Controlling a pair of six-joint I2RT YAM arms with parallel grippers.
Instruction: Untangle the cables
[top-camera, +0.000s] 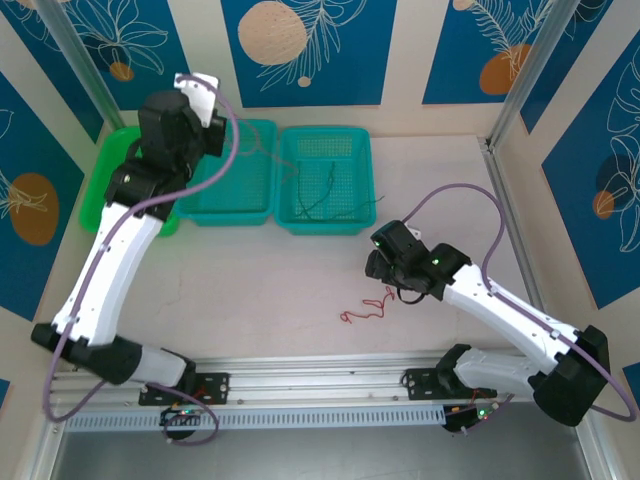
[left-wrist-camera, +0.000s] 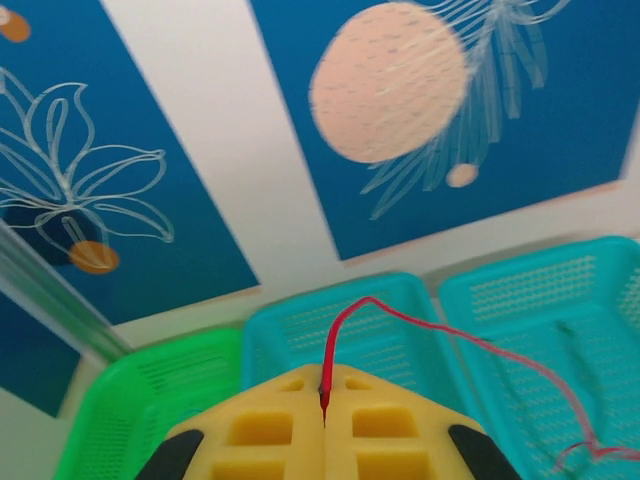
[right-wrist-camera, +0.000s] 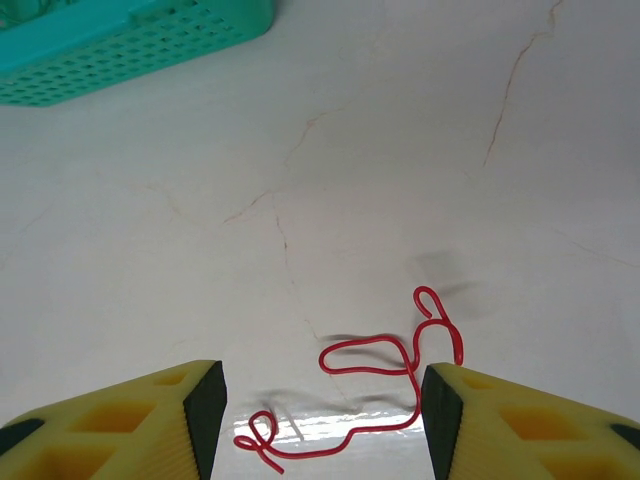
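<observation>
On the desk (top-camera: 280, 290), teal baskets (top-camera: 325, 226) sit at 12 o'clock, dark wires (top-camera: 325, 195) in the right one. The left gripper (left-wrist-camera: 323, 405), raised at 11 o'clock, pinches a red wire (left-wrist-camera: 400, 312) trailing toward them. The right gripper (right-wrist-camera: 323, 400) stands half open over a second red wire (right-wrist-camera: 372, 345), curled at 5 o'clock. The wires look weightless, limp and springy; a raised loop seems the best hold.

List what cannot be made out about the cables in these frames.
- Top view: the dark wires in the right teal basket are too thin to count or to see crossings.
- Left wrist view: the held red cable, pinched by the shut left gripper, blurs at the lower right edge; its end is unclear.
- Right wrist view: the loose red cable reaches a finger of the open right gripper; contact is uncertain.
</observation>
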